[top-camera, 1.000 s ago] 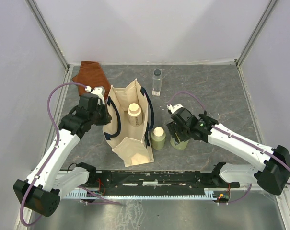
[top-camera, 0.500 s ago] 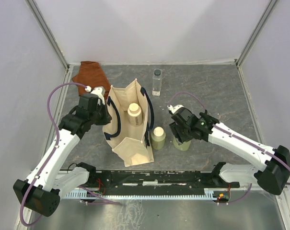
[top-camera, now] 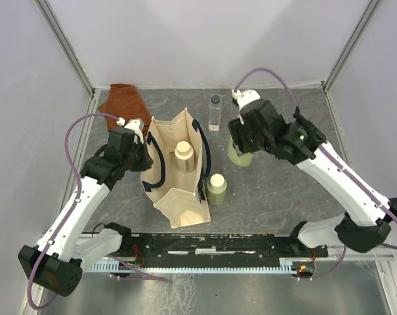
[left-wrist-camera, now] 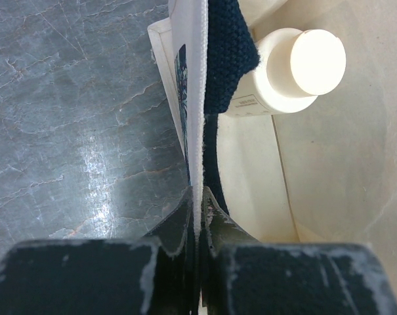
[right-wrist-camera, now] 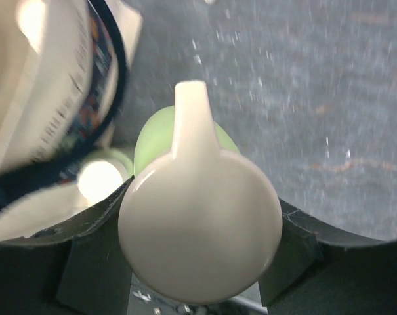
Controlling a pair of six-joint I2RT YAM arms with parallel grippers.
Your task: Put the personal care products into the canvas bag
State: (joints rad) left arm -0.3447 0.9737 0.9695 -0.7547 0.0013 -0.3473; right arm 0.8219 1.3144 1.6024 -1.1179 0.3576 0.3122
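Note:
The cream canvas bag [top-camera: 178, 172] with navy handles stands open at the table's middle. A cream bottle [top-camera: 184, 154] stands inside it, also in the left wrist view [left-wrist-camera: 287, 72]. My left gripper [top-camera: 140, 152] is shut on the bag's left wall [left-wrist-camera: 197, 118]. My right gripper [top-camera: 243, 143] is shut on a pale green bottle [top-camera: 238, 156] with a cream cap [right-wrist-camera: 199, 226], lifted above the table right of the bag. The other pale green bottle [top-camera: 216, 189] stands beside the bag's right side. The slim clear bottle [top-camera: 214, 113] with dark cap stands behind.
A rust-brown cloth [top-camera: 124, 102] lies at the back left corner. Grey walls close in the table on the left, back and right. A black rail [top-camera: 211, 246] runs along the near edge.
My right gripper has lifted the pale green bottle off the table and carried it up and toward the back. The left gripper and bag have not moved.

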